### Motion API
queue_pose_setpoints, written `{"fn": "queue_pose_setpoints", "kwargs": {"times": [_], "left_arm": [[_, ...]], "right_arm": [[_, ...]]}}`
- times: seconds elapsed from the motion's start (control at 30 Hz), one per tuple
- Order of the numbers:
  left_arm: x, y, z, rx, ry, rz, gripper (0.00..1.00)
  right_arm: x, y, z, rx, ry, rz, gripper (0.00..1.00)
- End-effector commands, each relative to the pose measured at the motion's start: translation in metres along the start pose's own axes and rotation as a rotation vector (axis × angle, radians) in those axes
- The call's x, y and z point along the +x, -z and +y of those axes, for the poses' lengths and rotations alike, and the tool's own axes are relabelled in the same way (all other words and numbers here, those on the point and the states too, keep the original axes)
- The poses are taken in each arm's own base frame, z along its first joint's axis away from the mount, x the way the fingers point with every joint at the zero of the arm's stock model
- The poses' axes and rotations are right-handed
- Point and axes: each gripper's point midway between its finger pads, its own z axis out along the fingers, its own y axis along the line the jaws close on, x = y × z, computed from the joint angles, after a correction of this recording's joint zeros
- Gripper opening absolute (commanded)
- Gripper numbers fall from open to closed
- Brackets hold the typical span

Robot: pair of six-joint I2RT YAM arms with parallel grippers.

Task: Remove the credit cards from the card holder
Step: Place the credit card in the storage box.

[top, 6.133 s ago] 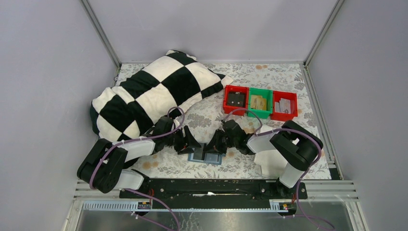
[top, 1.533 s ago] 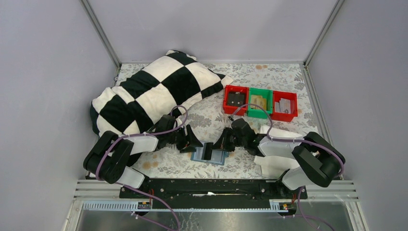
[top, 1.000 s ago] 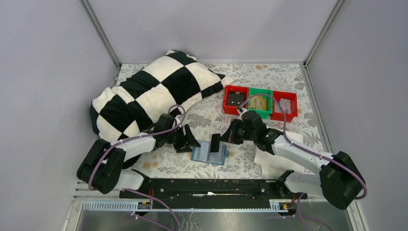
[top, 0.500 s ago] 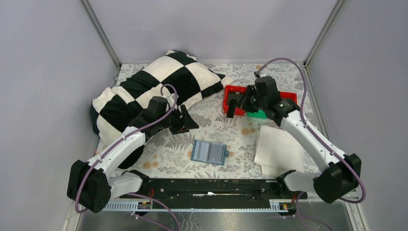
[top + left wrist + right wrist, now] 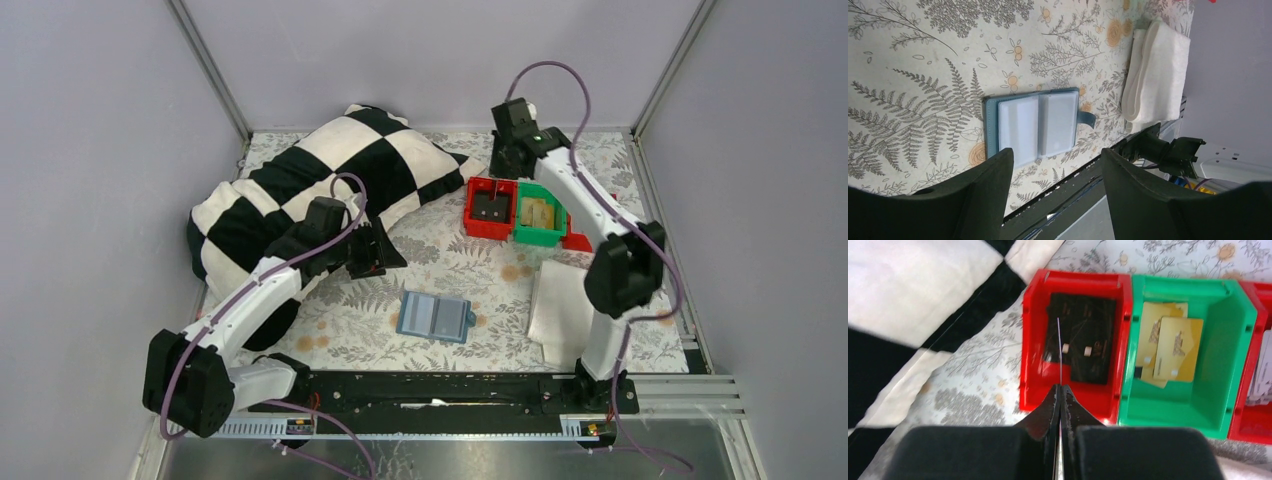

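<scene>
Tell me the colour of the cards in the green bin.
The cards are gold, clearest in the right wrist view.

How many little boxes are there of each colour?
Red boxes: 2
Green boxes: 1
Total: 3
</scene>
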Motion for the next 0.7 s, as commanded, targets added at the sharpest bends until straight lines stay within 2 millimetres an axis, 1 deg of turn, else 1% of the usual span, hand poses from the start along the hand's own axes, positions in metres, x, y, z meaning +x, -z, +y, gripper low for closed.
{"fn": "queue_pose_setpoints", "kwargs": {"times": [0.0,0.1,0.2,0.3,0.47,0.57,0.63,0.67], "left_arm": [[-0.022,0.001,-0.010,0.018,-0.041,-0.032,0.69],[-0.027,-0.003,-0.009,0.012,-0.044,-0.023,0.69],[-0.030,-0.007,-0.007,0.010,-0.044,-0.011,0.69],[-0.031,-0.011,-0.004,0.007,-0.043,0.004,0.69],[-0.029,-0.016,0.001,0.007,-0.032,0.014,0.69],[-0.027,-0.017,0.003,0.006,-0.023,0.019,0.69],[-0.027,-0.017,0.004,0.004,-0.018,0.021,0.69],[-0.026,-0.017,0.004,0.004,-0.015,0.022,0.69]], "right_arm": [[-0.005,-0.029,-0.017,0.137,0.101,0.054,0.00],[-0.004,-0.051,-0.019,0.184,0.131,0.084,0.00],[0.001,-0.069,-0.029,0.255,0.163,0.112,0.00],[0.008,-0.080,-0.037,0.303,0.192,0.141,0.00],[0.018,-0.091,-0.042,0.327,0.211,0.168,0.00],[0.026,-0.099,-0.037,0.304,0.215,0.192,0.00],[0.031,-0.104,-0.028,0.265,0.203,0.206,0.00],[0.033,-0.105,-0.020,0.234,0.195,0.213,0.04]]}}
